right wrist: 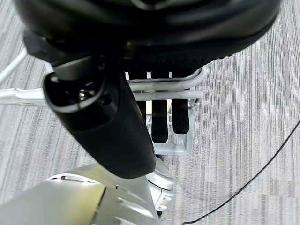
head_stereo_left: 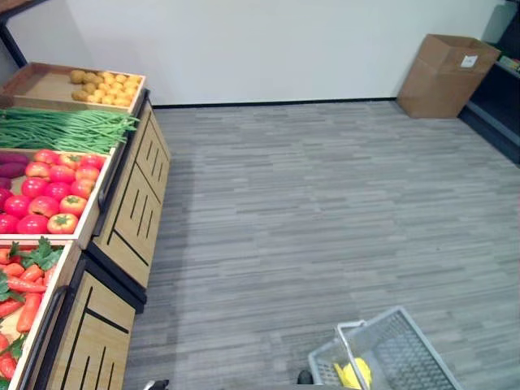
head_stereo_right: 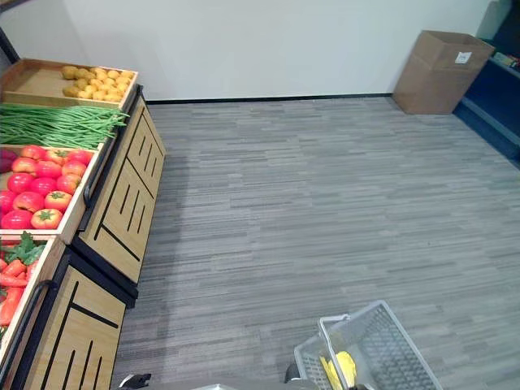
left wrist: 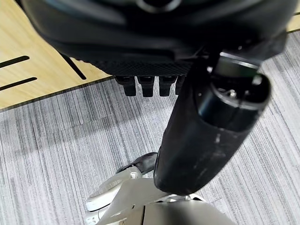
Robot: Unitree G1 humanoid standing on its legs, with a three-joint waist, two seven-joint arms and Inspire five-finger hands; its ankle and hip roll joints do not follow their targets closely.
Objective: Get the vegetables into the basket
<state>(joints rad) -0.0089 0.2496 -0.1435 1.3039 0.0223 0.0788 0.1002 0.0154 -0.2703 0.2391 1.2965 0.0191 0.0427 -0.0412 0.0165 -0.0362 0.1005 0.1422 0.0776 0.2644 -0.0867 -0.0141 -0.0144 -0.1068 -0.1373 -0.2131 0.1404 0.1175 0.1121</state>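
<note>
A grey wire basket (head_stereo_left: 404,348) hangs low at the front right, with something yellow (head_stereo_left: 355,374) lying in it. In the right wrist view my right hand (right wrist: 160,123) has its fingers curled round the basket's silver handle (right wrist: 190,95). My left hand (left wrist: 211,131) hangs over the floor beside the wooden stand, fingers relaxed and holding nothing. The vegetables lie in wooden crates on the stand at the left: potatoes (head_stereo_left: 106,88), green beans (head_stereo_left: 65,128), tomatoes (head_stereo_left: 53,191) and carrots (head_stereo_left: 24,284).
The wooden stand (head_stereo_left: 134,211) runs along the left side, with dark purple vegetables (head_stereo_left: 10,162) at its edge. A cardboard box (head_stereo_left: 445,75) stands against the far wall at the right, beside a dark shelf (head_stereo_left: 500,101). Grey floor (head_stereo_left: 325,211) lies open between them.
</note>
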